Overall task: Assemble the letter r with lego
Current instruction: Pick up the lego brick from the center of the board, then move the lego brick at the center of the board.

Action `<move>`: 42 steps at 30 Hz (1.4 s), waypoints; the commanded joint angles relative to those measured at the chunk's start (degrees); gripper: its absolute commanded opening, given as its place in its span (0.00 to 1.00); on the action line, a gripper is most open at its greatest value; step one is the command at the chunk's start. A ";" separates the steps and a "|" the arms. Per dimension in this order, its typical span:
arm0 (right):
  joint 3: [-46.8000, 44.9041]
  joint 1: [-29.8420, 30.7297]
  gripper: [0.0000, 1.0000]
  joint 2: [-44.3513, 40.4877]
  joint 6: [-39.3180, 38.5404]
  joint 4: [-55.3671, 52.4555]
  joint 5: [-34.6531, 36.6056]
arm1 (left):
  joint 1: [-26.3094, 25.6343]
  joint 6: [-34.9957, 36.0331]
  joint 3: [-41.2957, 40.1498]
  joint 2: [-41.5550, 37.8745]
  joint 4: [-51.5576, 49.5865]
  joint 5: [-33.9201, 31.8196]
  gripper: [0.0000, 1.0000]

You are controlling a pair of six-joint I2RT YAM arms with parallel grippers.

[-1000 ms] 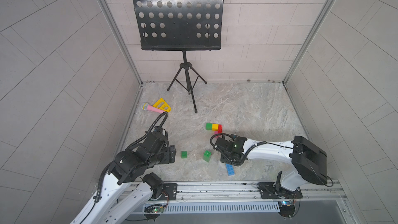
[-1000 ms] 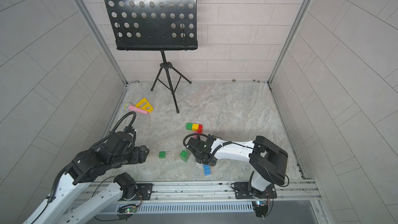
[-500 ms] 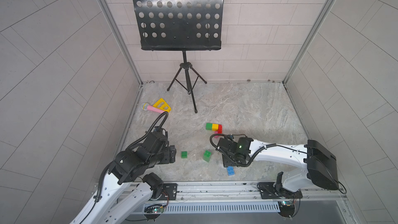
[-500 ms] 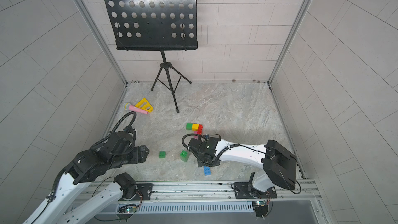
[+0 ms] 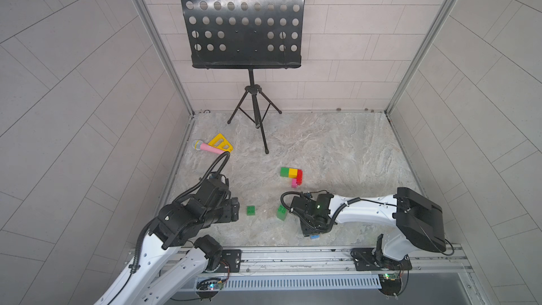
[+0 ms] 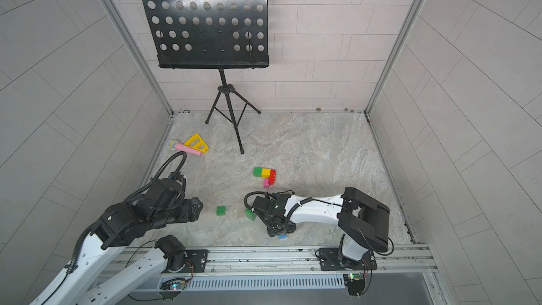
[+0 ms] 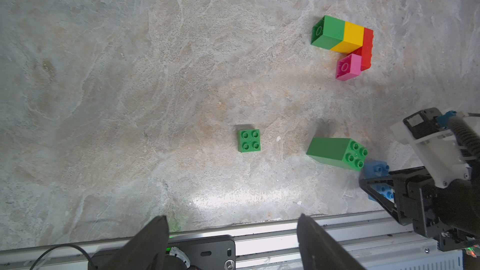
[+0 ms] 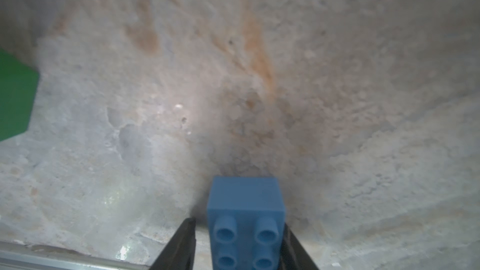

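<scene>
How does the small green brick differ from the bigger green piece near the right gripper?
The small green brick sits studs up; the bigger green piece stands upright, studs up too. The small green brick is squarish; the bigger green piece is taller. The small one stands alone; the bigger one stands close beside the blue brick. Both are green, studded and ungripped.

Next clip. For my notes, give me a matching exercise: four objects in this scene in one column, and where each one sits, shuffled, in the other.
Things:
1. blue studded plastic brick
2. small square green studded brick
3. pink studded plastic brick
4. pink toy microphone

Places:
A. beside the yellow triangular toy
B. set against the long red brick
C. between the fingers of the right gripper
D. standing alone, studs up

Pairs: 1-C; 2-D; 3-B; 4-A
</scene>
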 commanded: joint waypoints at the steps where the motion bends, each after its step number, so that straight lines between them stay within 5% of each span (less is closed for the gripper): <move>1: 1.16 0.11 0.37 1.24 -0.63 -2.05 1.62 | 0.38 -1.90 -1.67 0.14 -1.06 -1.34 0.85; 6: 2.79 -0.04 0.00 0.59 -1.94 -5.11 3.29 | 0.38 -5.69 -4.18 0.38 0.66 -0.36 0.85; 16: 20.33 -6.24 0.00 -8.77 -12.03 -15.39 14.85 | 0.38 -6.35 -1.96 3.46 -0.42 -2.42 0.85; 19: 26.08 -10.54 0.00 -8.40 -14.80 -13.84 12.14 | 0.37 -5.01 -1.75 2.43 -0.60 -2.41 0.84; 30: 50.35 -12.36 0.00 13.52 -15.60 -16.19 -3.12 | 0.33 -2.04 2.84 -2.97 -6.36 -9.57 0.85; 42: 57.40 -4.57 0.00 29.83 -8.85 -10.06 -1.43 | 0.23 1.80 2.56 -12.26 -11.55 -5.23 0.85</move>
